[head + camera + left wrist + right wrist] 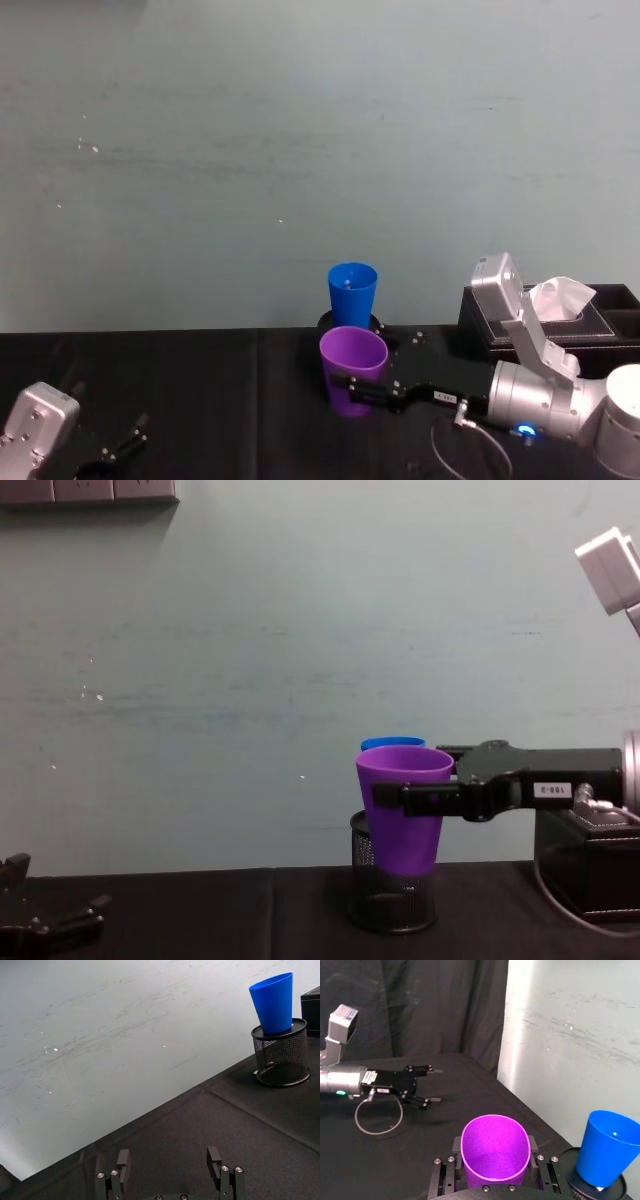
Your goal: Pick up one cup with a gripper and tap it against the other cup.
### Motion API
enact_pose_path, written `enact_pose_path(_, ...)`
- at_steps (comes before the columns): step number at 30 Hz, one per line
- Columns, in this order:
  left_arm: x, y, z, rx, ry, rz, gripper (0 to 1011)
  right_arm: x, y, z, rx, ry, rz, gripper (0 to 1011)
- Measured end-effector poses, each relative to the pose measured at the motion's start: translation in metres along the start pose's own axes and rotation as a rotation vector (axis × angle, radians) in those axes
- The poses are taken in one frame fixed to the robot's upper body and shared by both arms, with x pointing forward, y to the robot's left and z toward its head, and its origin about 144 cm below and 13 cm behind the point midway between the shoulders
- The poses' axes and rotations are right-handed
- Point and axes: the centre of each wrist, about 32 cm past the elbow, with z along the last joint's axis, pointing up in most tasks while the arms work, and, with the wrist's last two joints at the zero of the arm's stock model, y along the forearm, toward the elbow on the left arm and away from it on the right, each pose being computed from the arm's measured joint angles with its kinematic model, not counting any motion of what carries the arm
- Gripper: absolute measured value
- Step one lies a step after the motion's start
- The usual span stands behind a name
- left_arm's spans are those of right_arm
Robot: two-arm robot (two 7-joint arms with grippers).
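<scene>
Tabletop (200,400): R gripper (358,388) pinches purple cup (352,362); L gripper (170,1166) idle low-left, spread.
Hard tap could tip blue cup (352,290) off holder (281,1055).

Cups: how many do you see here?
2. The purple cup is held by the right gripper; the blue cup sits in the mesh pen holder behind it.

The purple cup (352,352) and the blue cup (352,292) are plain; the mesh holder (280,1057) and the table (200,400) are black
</scene>
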Motion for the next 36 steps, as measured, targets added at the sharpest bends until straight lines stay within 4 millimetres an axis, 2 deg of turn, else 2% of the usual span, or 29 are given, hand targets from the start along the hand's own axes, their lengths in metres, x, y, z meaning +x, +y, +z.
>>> enact_pose_path(4,0.000,0.000,0.000,0.000,0.000,0.000,1000,-0.005,-0.002,-0.003,0.002,-0.008,0.004,726)
enact_pose_path(22,0.000,0.000,0.000,0.000,0.000,0.000,1000,-0.026,-0.013,-0.038,0.026,-0.040,0.030,726)
enact_pose_path(24,0.000,0.000,0.000,0.000,0.000,0.000,1000,-0.028,-0.013,-0.043,0.026,-0.040,0.033,726)
enact_pose_path(25,0.000,0.000,0.000,0.000,0.000,0.000,1000,-0.041,-0.012,-0.084,0.018,-0.008,0.031,726)
enact_pose_path(36,0.000,0.000,0.000,0.000,0.000,0.000,1000,-0.042,-0.011,-0.096,0.014,0.004,0.015,726)
